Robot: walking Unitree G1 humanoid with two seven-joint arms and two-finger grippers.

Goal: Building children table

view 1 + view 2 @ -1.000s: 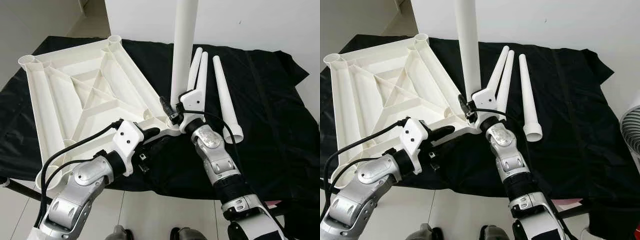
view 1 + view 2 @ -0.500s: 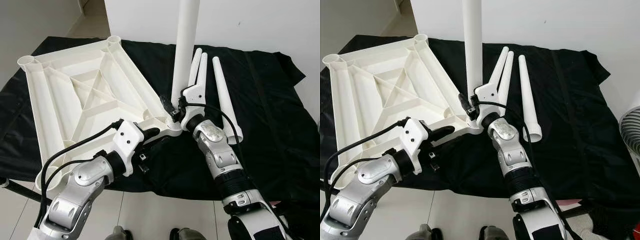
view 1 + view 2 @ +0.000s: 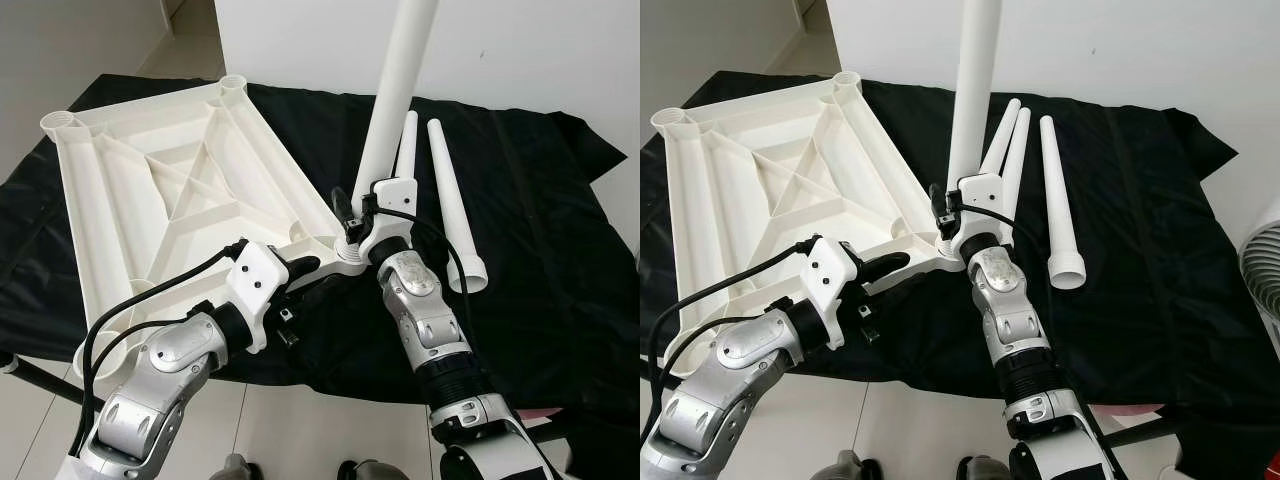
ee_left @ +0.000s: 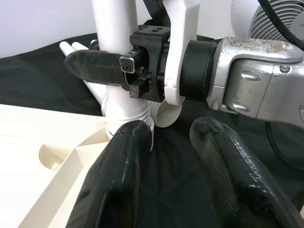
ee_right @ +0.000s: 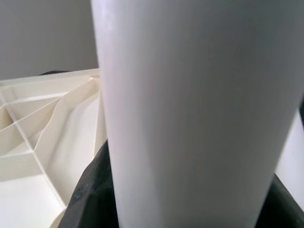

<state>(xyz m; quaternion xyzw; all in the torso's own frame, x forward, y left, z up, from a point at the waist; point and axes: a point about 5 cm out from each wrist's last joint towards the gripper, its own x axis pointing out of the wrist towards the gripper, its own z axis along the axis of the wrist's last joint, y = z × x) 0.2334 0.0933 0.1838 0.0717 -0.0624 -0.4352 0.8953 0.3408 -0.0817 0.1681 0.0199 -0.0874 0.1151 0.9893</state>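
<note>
Two grippers work at the near corner socket of our upside-down white plastic tabletop (image 3: 170, 190). Our left gripper (image 3: 318, 268) rests spread beside that socket. Our right gripper (image 3: 948, 216) pinches the tall white tube leg (image 3: 395, 100), standing slightly tilted in the socket. Beyond, three loose white legs (image 3: 1055, 190) lie on the black cloth (image 3: 540, 220).

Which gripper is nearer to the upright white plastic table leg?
Right. The right gripper clamps the upright white plastic table leg near its base; the left gripper hovers beside its socket.
</note>
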